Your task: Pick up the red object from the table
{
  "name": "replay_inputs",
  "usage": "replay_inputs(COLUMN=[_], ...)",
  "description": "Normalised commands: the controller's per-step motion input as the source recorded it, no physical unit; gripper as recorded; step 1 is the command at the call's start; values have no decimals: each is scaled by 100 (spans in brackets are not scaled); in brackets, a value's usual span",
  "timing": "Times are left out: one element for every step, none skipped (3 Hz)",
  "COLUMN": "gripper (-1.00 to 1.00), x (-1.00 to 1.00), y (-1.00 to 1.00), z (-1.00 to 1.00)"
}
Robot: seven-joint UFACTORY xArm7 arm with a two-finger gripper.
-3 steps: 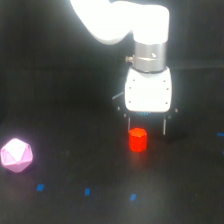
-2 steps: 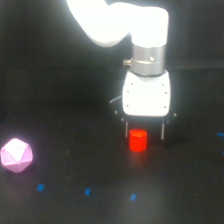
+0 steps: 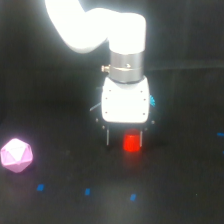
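Gripper (image 3: 125, 141) has dropped – fingers now straddle the red object (image 3: 132, 143), spread wide | pink polyhedron (image 3: 16, 155) at nine o'clock | worktop (image 3: 190, 190) grasp looks imminent – not closed yet

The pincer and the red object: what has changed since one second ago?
The pincer has come down around the red object, fingers on either side; a grasp cannot be confirmed. The red object shifted a little to the left and the pink polyhedron stayed in place on the table.
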Motion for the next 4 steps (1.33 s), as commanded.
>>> replay_inputs(gripper=[-99, -100, -100, -96], x=[46, -19, 65, 69], y=[15, 8, 23, 26], z=[27, 100, 100, 100])
